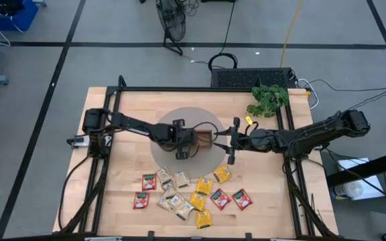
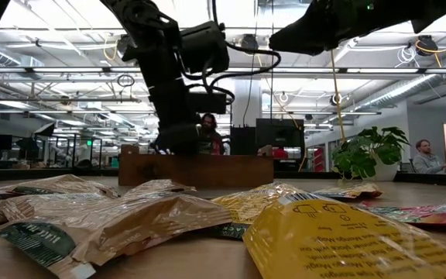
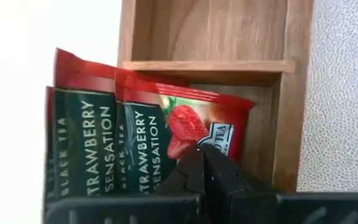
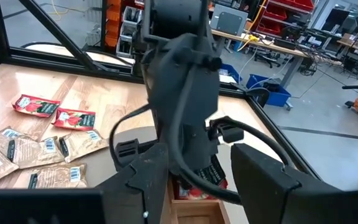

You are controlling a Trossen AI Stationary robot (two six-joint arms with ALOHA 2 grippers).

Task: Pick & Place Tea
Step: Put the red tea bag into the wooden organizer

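Observation:
A long brown wooden tray [image 1: 205, 139] lies on a round grey mat [image 1: 193, 115] at the table's middle. My left gripper [image 3: 202, 163] slants down into the tray's left end, shut against a red tea sachet [image 3: 185, 124]. That sachet lies tilted in a compartment beside another red sachet [image 3: 82, 137]. Several red, yellow and beige sachets [image 1: 186, 191] lie flat near the table's near edge. My right gripper [image 1: 232, 144] hovers open and level at the tray's right end, with nothing between its fingers [image 4: 138, 180]. My left gripper touches the red sachet's face with its two shut fingertips. The fingers come from above, slanting down from the table's left. The sachet lies tilted, face up, in the compartment below the fingers, next to the other red sachet; its lower end is hidden.
A small green plant [image 1: 268, 100] stands at the table's far right. Dark frame rails [image 1: 112, 120] run along the table's left, far and right sides. The nearest loose sachets touch the mat's edge.

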